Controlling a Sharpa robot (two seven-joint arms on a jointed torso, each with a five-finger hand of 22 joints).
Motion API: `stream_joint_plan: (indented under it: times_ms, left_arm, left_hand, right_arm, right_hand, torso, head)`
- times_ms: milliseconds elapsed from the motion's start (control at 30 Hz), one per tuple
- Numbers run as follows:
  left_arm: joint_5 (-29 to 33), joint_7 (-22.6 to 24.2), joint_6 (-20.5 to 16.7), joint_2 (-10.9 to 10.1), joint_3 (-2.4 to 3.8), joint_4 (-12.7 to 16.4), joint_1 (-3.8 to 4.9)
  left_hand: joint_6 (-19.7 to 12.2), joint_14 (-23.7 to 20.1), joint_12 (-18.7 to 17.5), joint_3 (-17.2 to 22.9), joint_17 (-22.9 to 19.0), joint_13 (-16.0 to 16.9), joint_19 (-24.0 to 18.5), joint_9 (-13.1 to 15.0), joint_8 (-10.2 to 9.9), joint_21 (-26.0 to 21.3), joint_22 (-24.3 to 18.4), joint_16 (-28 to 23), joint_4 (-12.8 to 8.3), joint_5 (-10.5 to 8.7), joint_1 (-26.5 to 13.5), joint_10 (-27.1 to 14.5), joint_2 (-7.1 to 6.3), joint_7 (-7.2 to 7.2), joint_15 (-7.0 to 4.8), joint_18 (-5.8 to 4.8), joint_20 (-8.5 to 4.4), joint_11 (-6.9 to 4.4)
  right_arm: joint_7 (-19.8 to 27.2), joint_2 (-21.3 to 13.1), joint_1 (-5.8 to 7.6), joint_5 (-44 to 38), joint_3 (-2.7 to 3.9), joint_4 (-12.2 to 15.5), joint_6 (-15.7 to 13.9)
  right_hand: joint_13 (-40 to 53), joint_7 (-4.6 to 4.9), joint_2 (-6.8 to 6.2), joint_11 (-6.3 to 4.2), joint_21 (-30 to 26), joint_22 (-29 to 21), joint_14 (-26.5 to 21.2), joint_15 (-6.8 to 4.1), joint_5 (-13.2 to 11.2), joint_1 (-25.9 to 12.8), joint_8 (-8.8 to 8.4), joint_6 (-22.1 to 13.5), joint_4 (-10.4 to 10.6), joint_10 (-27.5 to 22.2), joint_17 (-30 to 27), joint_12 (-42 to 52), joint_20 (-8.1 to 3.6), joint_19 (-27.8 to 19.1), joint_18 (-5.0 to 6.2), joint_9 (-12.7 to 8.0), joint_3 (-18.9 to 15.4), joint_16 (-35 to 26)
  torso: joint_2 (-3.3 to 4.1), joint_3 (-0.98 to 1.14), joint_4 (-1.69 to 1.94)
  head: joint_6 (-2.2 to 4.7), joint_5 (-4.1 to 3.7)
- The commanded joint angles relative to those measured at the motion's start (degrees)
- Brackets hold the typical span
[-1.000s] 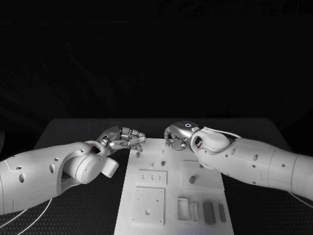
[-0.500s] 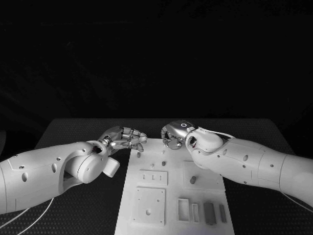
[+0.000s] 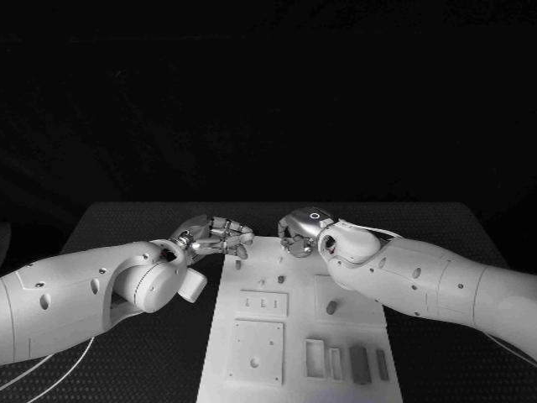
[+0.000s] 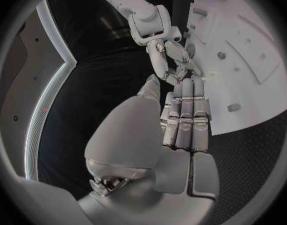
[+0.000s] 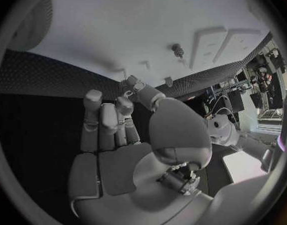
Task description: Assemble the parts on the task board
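Observation:
The white task board (image 3: pixel 295 294) runs down the middle of the table. Small parts stand on it, such as a peg (image 3: pixel 331 307) and a block (image 3: pixel 358 366) in a slot near its front. My left hand (image 3: pixel 218 236) hovers by the board's far left corner with its fingers together. My right hand (image 3: pixel 303 230) hangs over the far edge, fingers curled down. In the left wrist view the right hand (image 4: pixel 171 60) appears beyond the fingertips of the left hand (image 4: pixel 184 117), not touching them.
Raised white plates with holes and slots (image 3: pixel 257 351) cover the board's near half. The black table (image 3: pixel 123 227) lies on both sides. The right wrist view shows the board (image 5: pixel 118 30) with a peg (image 5: pixel 177 48) beyond the right hand (image 5: pixel 118 135).
My right hand has shifted a little to the left, toward the left hand. The left hand has stayed still. The parts on the board have stayed put.

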Motion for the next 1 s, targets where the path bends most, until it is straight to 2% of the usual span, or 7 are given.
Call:
stream_joint_plan:
  times_ms: [33, 167, 467, 733, 1000]
  left_arm:
    - [0.1, 0.5, 0.6, 0.0, 0.06, 0.3, 0.16]
    - [0.1, 0.6, 0.7, 0.0, 0.06, 0.3, 0.19]
    - [0.1, 0.5, 0.7, 0.0, 0.06, 0.4, 0.39]
    - [0.1, 0.5, 0.7, 0.0, 0.06, 0.4, 0.41]
    - [0.1, 0.4, 0.8, 0.1, 0.06, 0.3, 0.46]
  left_hand:
    - [-0.3, 0.4, -0.4, -0.3, 0.1, 0.1, 0.0, -0.1, -0.2, -0.3, -0.1, -0.3, 0.0, -0.38, -0.1, 0.1, -0.07, 0.11, -0.13, 0.66, -0.3, 0.31]
    - [-0.4, 0.4, -0.4, -0.3, 0.1, 0.1, 0.0, -0.1, -0.2, -0.3, -0.1, -0.3, 0.0, -0.38, -0.1, 0.1, -0.06, 0.12, -0.13, 0.65, -0.3, 0.31]
    - [-0.4, 0.4, -0.4, -0.3, 0.2, 0.1, 0.0, -0.1, -0.2, -0.3, -0.1, -0.4, 0.0, -0.38, -0.1, 0.1, -0.07, 0.12, -0.13, 0.64, -0.3, 0.31]
    - [-0.4, 0.5, -0.4, -0.3, 0.2, 0.1, 0.0, -0.1, -0.2, -0.3, -0.1, -0.4, 0.0, -0.38, -0.1, 0.1, -0.07, 0.12, -0.13, 0.63, -0.31, 0.31]
    - [-0.4, 0.5, -0.4, -0.3, 0.3, 0.1, 0.0, -0.1, -0.2, -0.3, -0.1, -0.5, 0.0, -0.38, -0.1, 0.1, -0.08, 0.11, -0.13, 0.62, -0.32, 0.31]
  right_arm:
    - [-0.5, 0.4, -0.07, -1.5, -0.03, -0.3, 0.6]
    - [-0.4, 0.7, -0.31, -1.7, -0.07, -0.6, 0.7]
    - [-0.4, 0.9, -0.88, -1.6, -0.19, -1.0, 1.2]
    - [-0.3, 0.9, -0.95, -1.4, -0.19, -0.7, 1.5]
    - [-0.3, 1.2, -1.06, -1.4, -0.22, -1.0, 1.6]
  right_hand:
    - [-0.1, 0.53, 0.12, -0.47, 0.3, 0.8, 0.1, -0.25, 0.0, 0.0, 0.17, 6.3, 0.1, -0.9, 0.0, 0.2, -0.44, 0.1, 1.47, 0.1, 0.4, 0.2]
    - [-0.1, 0.53, 0.13, -0.46, 0.3, 0.8, 0.1, -0.25, 0.0, 0.0, 0.16, 6.3, 0.1, -0.8, -0.1, 0.2, -0.45, 0.1, 1.47, 0.1, 0.4, 0.2]
    - [-0.1, 0.54, 0.15, -0.46, 0.3, 0.8, 0.1, -0.25, 0.0, 0.0, 0.15, 6.3, 0.1, -0.8, -0.1, 0.1, -0.47, 0.1, 1.47, 0.2, 0.4, 0.2]
    - [-0.1, 0.54, 0.19, -0.46, 0.3, 0.8, 0.1, -0.25, 0.0, 0.0, 0.14, 6.2, 0.1, -0.8, -0.1, 0.1, -0.48, 0.1, 1.47, 0.2, 0.4, 0.2]
    - [-0.2, 0.54, 0.21, -0.46, 0.3, 0.8, 0.1, -0.25, 0.0, 0.0, 0.13, 6.2, 0.1, -0.8, -0.1, 0.1, -0.5, 0.1, 1.47, 0.3, 0.4, 0.2]
  torso:
    - [0.08, 0.02, 0.01]
    - [0.05, 0.07, -0.02]
    - [0.08, 0.02, -0.07]
    - [0.02, 0.03, -0.01]
    - [0.0, 0.02, -0.1]
  head:
    - [-0.06, 0.03]
    - [-0.25, 0.03]
    - [-0.34, 0.23]
    - [-0.48, 0.35]
    - [-0.52, 0.51]
